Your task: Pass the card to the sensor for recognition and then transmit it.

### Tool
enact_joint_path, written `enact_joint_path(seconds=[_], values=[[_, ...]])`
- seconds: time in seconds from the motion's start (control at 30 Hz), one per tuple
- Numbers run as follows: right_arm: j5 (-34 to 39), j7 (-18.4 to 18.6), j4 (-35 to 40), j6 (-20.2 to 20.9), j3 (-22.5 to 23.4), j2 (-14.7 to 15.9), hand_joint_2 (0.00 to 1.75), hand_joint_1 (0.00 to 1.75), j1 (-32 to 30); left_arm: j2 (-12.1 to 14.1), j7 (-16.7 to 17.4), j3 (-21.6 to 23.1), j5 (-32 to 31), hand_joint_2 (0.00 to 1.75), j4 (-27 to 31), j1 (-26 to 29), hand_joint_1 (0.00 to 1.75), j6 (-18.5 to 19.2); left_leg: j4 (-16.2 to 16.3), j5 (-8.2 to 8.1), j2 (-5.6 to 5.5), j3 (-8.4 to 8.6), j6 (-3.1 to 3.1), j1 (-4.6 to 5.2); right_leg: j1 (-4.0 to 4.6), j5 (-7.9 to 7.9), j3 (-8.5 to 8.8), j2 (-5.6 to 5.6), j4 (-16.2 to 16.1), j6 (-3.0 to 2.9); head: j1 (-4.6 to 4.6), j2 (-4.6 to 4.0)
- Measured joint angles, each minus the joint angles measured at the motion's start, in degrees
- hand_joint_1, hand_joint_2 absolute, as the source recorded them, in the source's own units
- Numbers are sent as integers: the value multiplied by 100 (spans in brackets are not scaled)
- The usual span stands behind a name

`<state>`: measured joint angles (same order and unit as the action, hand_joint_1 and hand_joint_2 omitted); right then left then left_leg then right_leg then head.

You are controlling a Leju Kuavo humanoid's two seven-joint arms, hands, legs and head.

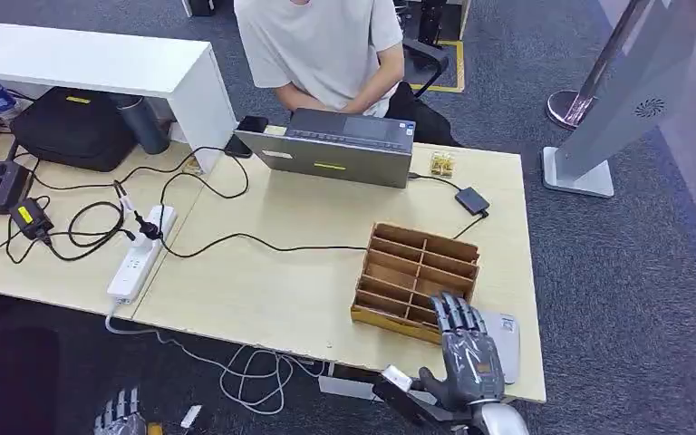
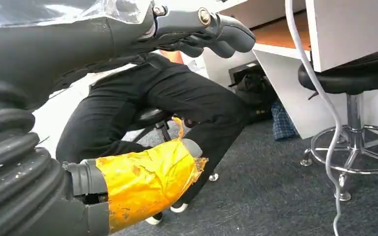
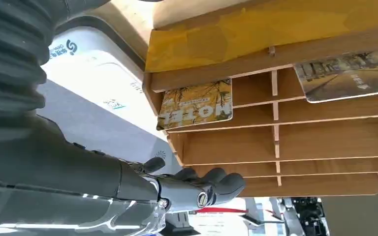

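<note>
Your right hand [image 1: 465,358] hovers at the near edge of the wooden card rack [image 1: 414,276], fingers slightly apart and holding nothing; your left hand [image 1: 120,415] hangs low by the floor, fingers apart. The hotel card [image 3: 197,103] sits unpicked in a rack slot, so picking, scanning on the white sensor [image 1: 505,344] and handing over all remain. Beyond, a laptop [image 1: 337,145] and a seated person [image 1: 326,50].
</note>
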<state>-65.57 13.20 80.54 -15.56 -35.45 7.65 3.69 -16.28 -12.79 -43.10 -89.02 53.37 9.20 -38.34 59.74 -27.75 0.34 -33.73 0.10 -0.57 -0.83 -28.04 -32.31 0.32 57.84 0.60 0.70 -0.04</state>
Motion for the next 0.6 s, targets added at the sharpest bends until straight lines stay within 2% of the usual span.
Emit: enact_joint_path(seconds=[0.6], values=[[157,83,28,68,0,-2,175,0,28,2,0,22,-42,175,2,-4,0,0,0,0,0,0,0,0,0,0,0,0,0,0,0,0]])
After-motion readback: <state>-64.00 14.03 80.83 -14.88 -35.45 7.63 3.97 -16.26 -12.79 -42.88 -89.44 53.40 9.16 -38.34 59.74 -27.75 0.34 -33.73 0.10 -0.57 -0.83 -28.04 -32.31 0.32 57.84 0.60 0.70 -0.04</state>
